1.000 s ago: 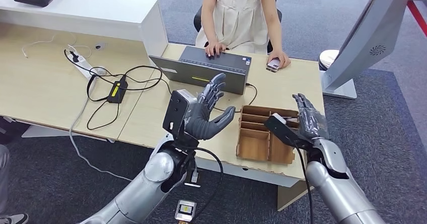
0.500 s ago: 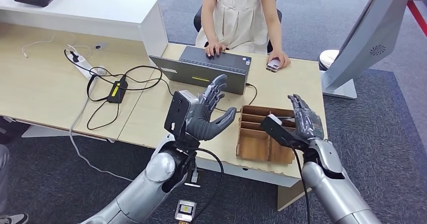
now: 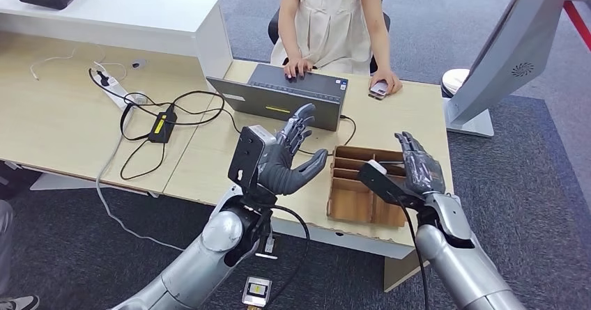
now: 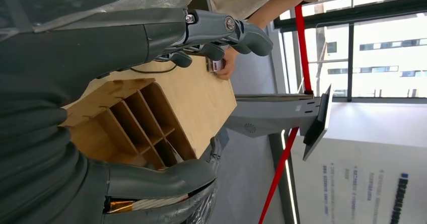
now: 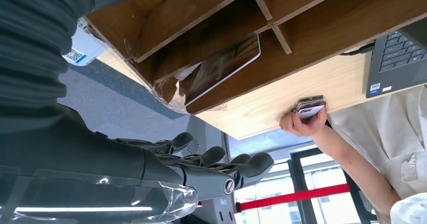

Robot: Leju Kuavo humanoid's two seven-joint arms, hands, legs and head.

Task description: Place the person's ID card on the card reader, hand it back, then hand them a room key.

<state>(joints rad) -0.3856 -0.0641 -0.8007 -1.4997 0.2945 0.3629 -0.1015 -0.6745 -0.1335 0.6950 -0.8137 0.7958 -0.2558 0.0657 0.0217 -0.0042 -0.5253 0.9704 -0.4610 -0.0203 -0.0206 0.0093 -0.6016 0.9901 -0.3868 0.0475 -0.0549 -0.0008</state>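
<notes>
A person sits at the far side of the table, pinching a small card (image 3: 378, 88) against the tabletop; their other hand rests on a grey laptop (image 3: 279, 97). The same card (image 5: 308, 107) lies beyond the organizer in the right wrist view. My left hand (image 3: 289, 153) hovers open in front of the laptop, fingers spread, holding nothing. My right hand (image 3: 418, 164) is open above the right side of a wooden compartment organizer (image 3: 348, 205). A flat card (image 5: 221, 68) lies in one organizer compartment.
A power strip (image 3: 115, 90), a black adapter (image 3: 162, 125) and looping cables cover the left of the desk. A white raised counter (image 3: 139, 17) stands behind them. A grey kiosk stand (image 3: 502, 52) and a white bin (image 3: 456, 80) are beyond the table's right edge.
My right hand has drifted a little left and inward over the organizer. The left hand, the person and the card have stayed put.
</notes>
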